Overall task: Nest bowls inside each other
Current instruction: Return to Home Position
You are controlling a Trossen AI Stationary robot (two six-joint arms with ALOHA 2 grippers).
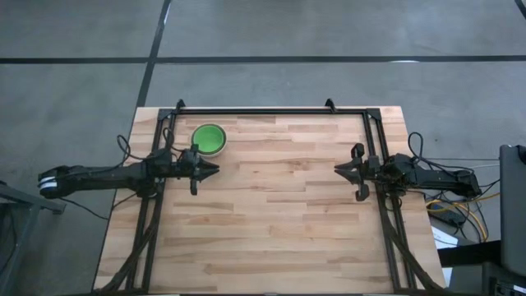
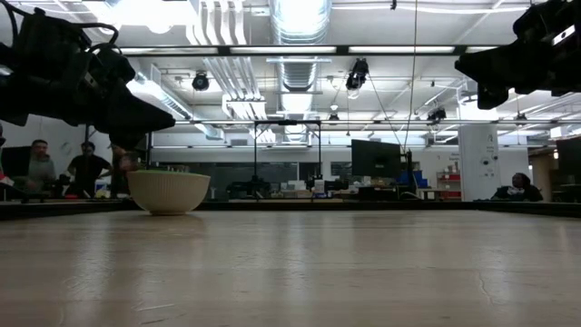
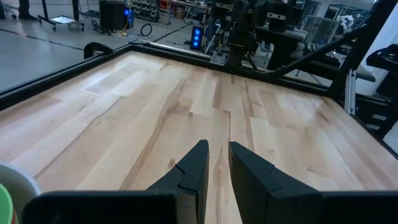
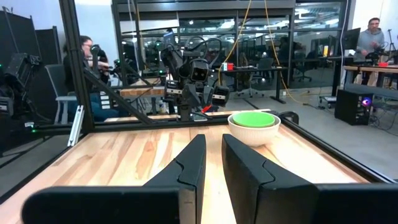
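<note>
A whitish-grey bowl with a bright green bowl nested inside it [image 1: 209,138] stands on its base at the table's far left; it also shows as the bowl stack [image 4: 254,126] and as the whitish bowl [image 2: 168,192]. Other bowls are not in view. My left gripper [image 1: 215,170] hovers above the table just on the near side of the stack, pointing toward the table's right. Its fingers stand a narrow gap apart with nothing between them [image 3: 216,149]. My right gripper [image 1: 337,168] hovers at the table's right, pointing left, with a narrow empty gap [image 4: 211,140].
A black metal frame [image 1: 271,111] runs along the table's far edge and down both sides. The bare wooden tabletop [image 1: 279,205] stretches between the two grippers. People sit and stand in the room beyond the table [image 4: 373,34].
</note>
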